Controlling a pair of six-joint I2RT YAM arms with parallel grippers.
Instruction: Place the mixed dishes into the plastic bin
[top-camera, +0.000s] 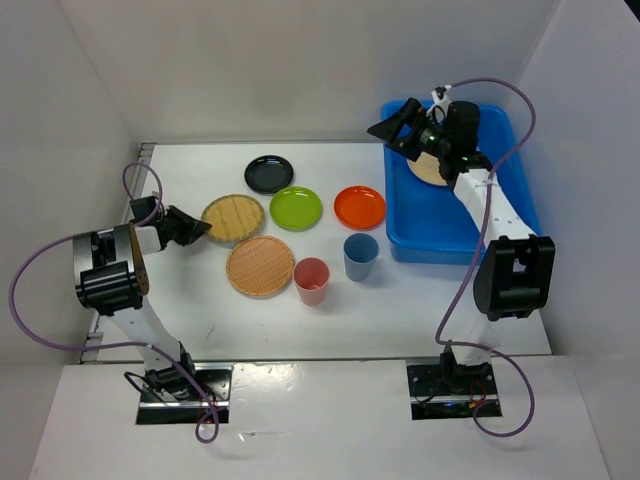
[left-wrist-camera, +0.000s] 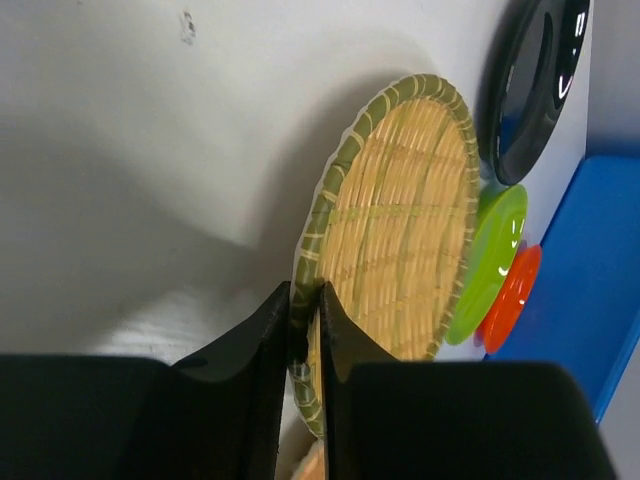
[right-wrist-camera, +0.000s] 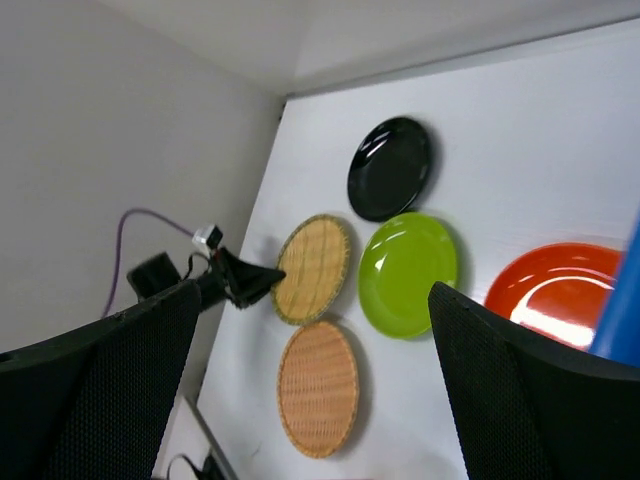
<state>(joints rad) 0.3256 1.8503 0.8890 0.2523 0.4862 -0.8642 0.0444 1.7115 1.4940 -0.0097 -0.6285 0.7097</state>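
Note:
My left gripper (top-camera: 205, 228) is shut on the near-left rim of the green-rimmed bamboo tray (top-camera: 235, 217); in the left wrist view its jaws (left-wrist-camera: 305, 300) pinch that rim (left-wrist-camera: 400, 220). My right gripper (top-camera: 395, 130) is open and empty above the bright blue bin (top-camera: 440, 248), which holds a tan plate (top-camera: 430, 168). On the table lie a black plate (top-camera: 269, 173), a lime green plate (top-camera: 296, 208), an orange plate (top-camera: 359, 207) and a second bamboo tray (top-camera: 260, 265). A pink cup (top-camera: 311, 280) and a blue cup (top-camera: 361, 256) stand upright.
White walls close in the table on the left, back and right. The bin fills the far right corner. The right arm (top-camera: 490, 210) reaches over the bin's near wall. Cables loop beside both arm bases.

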